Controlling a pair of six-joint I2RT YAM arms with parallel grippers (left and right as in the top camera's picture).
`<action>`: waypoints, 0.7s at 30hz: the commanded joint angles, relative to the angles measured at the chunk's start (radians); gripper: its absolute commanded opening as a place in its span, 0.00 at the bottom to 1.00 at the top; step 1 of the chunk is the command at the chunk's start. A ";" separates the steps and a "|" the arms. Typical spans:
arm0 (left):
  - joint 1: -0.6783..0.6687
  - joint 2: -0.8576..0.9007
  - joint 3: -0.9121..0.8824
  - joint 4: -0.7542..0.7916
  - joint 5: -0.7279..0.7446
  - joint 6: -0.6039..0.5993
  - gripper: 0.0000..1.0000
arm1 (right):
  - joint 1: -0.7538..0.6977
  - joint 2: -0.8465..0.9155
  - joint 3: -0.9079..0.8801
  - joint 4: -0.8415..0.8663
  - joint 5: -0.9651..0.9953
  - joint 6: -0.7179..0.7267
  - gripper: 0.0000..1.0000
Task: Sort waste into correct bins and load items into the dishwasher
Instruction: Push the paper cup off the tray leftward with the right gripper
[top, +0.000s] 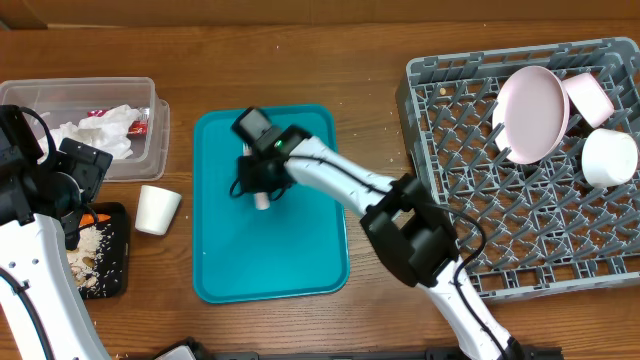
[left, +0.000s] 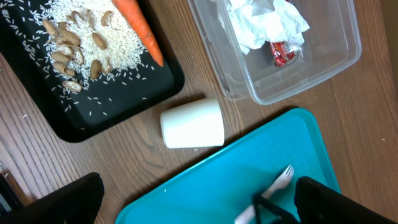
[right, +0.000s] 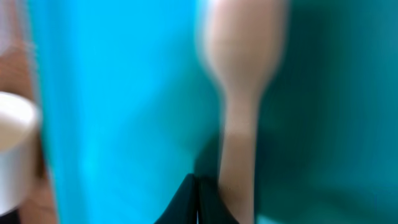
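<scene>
Over teal rectangular tray, right jaws closed at white plastic fork, grip unclear; left jaws wide open, empty, at nine o'clock.

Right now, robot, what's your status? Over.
Left gripper open, empty, near the tipped cup. Right gripper shut at the fork on the teal tray; hold unclear. Way to the dish rack looks clear. Over.

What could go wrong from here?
1. The right gripper is shut at the fork, but the wrist view shows the thin handle beside the fingertips, not clearly between them. The pinch may have missed or could slip on lifting.
2. The cup lies on its side beside the teal tray, so a nudge could roll it.
</scene>
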 joint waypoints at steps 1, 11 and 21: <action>-0.001 0.005 0.008 0.002 -0.007 -0.009 1.00 | -0.092 0.028 0.087 -0.174 0.197 0.002 0.04; -0.001 0.005 0.008 0.002 -0.007 -0.009 1.00 | -0.126 -0.076 0.136 -0.326 0.240 -0.050 0.05; -0.001 0.005 0.008 0.002 -0.007 -0.009 1.00 | -0.188 -0.380 0.136 -0.385 0.194 -0.103 1.00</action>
